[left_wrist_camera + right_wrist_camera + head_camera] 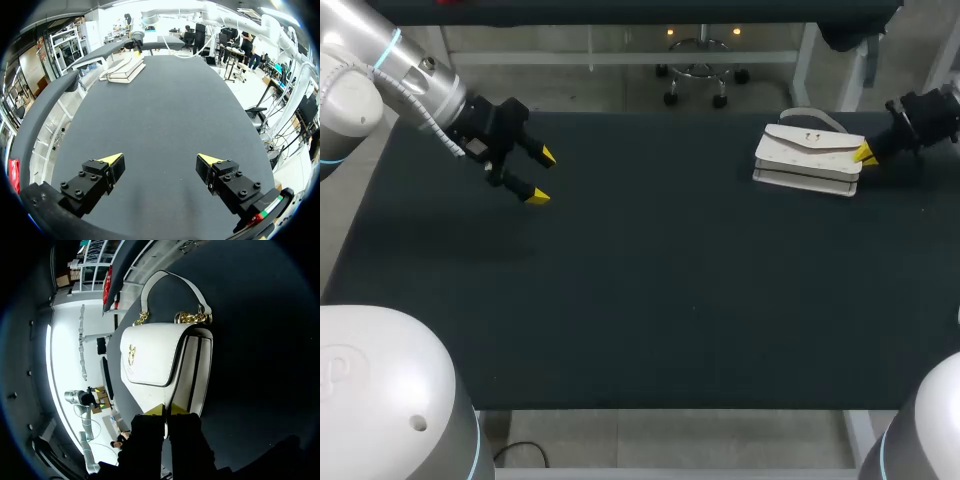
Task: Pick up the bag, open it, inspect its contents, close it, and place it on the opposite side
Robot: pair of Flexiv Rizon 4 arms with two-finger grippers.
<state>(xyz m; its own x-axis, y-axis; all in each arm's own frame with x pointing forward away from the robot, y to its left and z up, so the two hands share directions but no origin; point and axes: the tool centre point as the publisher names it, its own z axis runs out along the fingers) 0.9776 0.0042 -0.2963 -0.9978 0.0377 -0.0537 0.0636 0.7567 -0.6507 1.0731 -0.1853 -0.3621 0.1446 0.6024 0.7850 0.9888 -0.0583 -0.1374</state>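
Bare desk [650,280] stretches wide between the left gripper [542,176] and the bag [810,153] — the one obstacle, lying far right near the back edge, with the right gripper [866,154] against its right end.

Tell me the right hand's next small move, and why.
Likely opening its jaws, to let go of the bag: the right hand sits at the end of the bag, which lies flat and closed on the table, and the left hand hangs open far across.
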